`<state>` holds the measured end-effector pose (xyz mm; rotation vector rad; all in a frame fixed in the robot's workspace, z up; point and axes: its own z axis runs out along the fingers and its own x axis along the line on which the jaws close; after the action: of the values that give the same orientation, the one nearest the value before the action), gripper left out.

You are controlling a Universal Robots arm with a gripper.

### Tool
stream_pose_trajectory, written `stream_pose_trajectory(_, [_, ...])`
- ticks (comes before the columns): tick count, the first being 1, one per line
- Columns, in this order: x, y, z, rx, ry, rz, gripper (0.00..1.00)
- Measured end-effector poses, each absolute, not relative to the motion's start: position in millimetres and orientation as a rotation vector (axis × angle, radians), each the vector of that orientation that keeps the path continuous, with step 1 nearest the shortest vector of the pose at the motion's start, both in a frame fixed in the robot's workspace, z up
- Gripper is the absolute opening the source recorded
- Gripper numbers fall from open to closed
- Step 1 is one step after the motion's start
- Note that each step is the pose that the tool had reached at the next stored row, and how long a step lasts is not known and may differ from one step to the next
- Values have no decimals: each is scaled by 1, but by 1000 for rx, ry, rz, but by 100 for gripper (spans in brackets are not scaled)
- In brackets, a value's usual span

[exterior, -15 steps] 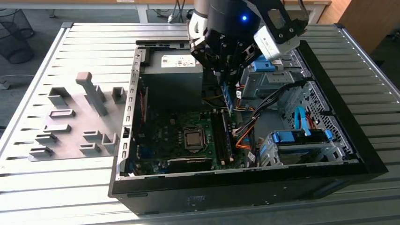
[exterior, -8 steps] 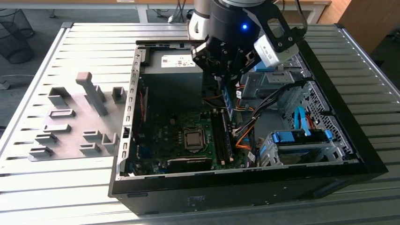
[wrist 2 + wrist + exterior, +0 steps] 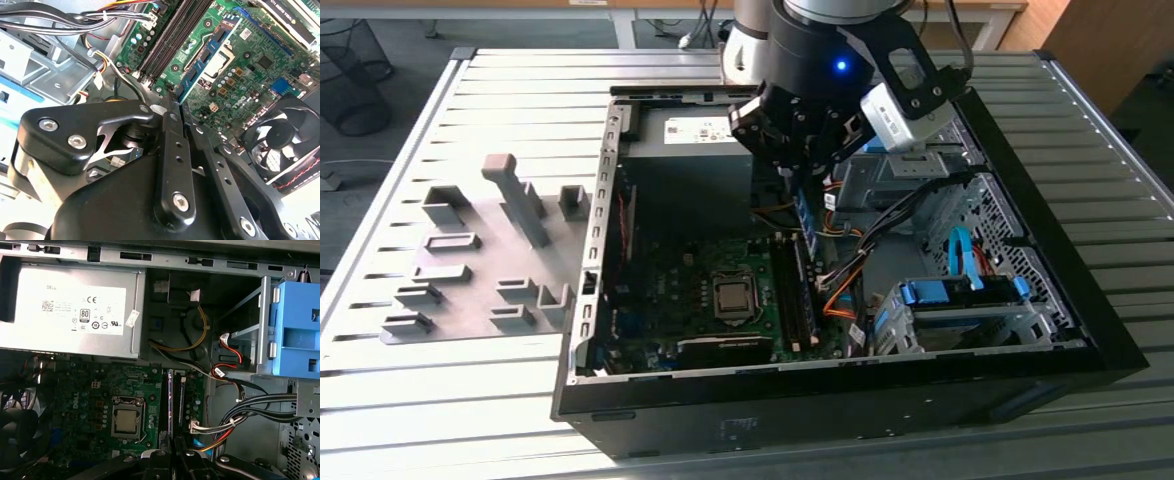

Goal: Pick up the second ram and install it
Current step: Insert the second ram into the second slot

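The hand [image 3: 803, 170] is gripping one second ram [image 3: 806, 215] edge-down, fingers closed on it, hanging over the open computer case [image 3: 1067, 345] on the counter [image 3: 520, 400].

The gripper [image 3: 803, 170] hangs over the open case [image 3: 1067, 345] with the ram [image 3: 806, 215] edge-down between its fingers [image 3: 172, 150], and open air lies between the stick's lower end and the slots [image 3: 793, 290] beneath. Close beside it, toward the exterior view's right, a bundle of cables [image 3: 854, 265] crowds the way, and past them the drive cage [image 3: 947, 310] with its blue clips stands tall. On the other side the board [image 3: 680, 290] lies low and flat around the socket [image 3: 127, 421], giving clear room. Behind the gripper the power supply [image 3: 70, 307] walls off that end. The fan [image 3: 280, 142] sits by the board's edge.
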<state>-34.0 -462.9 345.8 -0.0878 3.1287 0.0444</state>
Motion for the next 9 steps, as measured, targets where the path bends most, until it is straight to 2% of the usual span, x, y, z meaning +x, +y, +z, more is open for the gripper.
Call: stream_pose_trajectory(9, [-34, -463, 344, -88, 3129, 45, 14])
